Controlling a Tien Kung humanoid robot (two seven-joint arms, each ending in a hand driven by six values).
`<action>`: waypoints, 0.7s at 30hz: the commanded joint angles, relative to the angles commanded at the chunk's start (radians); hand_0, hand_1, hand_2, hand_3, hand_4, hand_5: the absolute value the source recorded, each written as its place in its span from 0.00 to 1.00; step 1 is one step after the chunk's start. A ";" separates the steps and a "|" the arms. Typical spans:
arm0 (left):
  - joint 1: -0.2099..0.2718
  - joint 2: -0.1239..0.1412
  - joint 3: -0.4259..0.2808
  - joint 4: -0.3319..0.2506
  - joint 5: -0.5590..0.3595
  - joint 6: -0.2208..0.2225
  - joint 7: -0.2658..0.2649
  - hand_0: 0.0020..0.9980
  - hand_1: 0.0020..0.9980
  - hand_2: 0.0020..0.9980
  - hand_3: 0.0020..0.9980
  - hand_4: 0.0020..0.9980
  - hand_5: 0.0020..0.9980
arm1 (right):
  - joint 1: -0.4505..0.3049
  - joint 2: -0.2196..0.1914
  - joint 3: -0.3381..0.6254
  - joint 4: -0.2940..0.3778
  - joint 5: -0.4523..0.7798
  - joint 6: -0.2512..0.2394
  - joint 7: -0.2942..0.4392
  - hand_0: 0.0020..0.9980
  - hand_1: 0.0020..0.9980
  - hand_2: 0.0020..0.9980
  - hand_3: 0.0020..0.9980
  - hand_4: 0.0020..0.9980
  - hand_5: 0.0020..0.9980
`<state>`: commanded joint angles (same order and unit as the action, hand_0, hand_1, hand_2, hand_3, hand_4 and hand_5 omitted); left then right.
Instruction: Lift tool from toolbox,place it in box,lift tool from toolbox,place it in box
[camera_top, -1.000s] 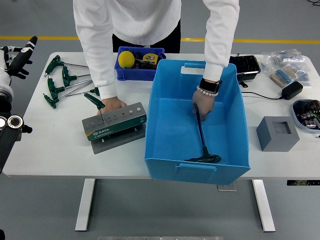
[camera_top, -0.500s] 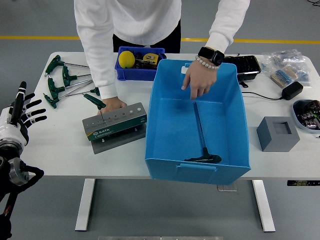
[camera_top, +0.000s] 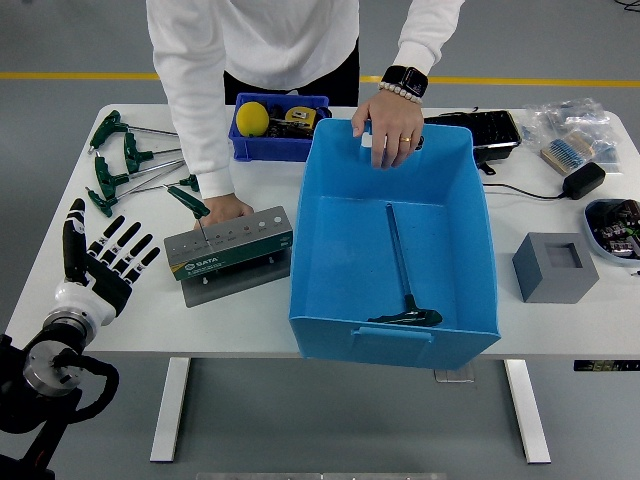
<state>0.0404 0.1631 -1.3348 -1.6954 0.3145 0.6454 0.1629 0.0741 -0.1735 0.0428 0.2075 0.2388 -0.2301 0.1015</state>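
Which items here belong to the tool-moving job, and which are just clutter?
Job: grey tool holder; T-handle wrench in the blue box; T-handle wrenches on the table; left hand.

Clutter: small blue bin, yellow ball, grey block, power adapter.

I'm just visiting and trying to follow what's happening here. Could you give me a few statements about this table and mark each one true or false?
1. A T-handle tool lies inside the big blue box. True.
2. The robot's left hand grips that tool. False: its fingers are spread, empty, over the table's left edge.
3. A person's hand is at the box's far rim. True.
4. The grey tool holder sits inside the box. False: it stands on the table, left of it.
5. One tool stands in the holder. True.
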 joint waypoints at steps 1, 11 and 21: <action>-0.001 0.000 0.002 0.002 -0.039 0.000 0.002 0.58 0.61 0.73 0.83 0.83 0.92 | 0.000 0.000 0.000 0.000 -0.001 0.000 -0.001 0.68 0.65 0.72 0.59 0.86 0.76; -0.030 0.005 0.062 0.023 -0.454 0.000 0.052 0.53 0.60 0.72 0.83 0.83 0.93 | 0.000 0.004 0.003 0.001 -0.011 0.000 -0.006 0.68 0.65 0.72 0.59 0.86 0.76; -0.086 0.013 0.082 0.070 -0.317 0.000 0.126 0.48 0.57 0.69 0.82 0.82 0.95 | -0.001 0.004 -0.003 0.000 -0.003 0.001 -0.004 0.68 0.65 0.72 0.59 0.86 0.76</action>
<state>-0.0456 0.1757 -1.2523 -1.6251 -0.0024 0.6454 0.2888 0.0734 -0.1694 0.0399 0.2079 0.2355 -0.2291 0.0975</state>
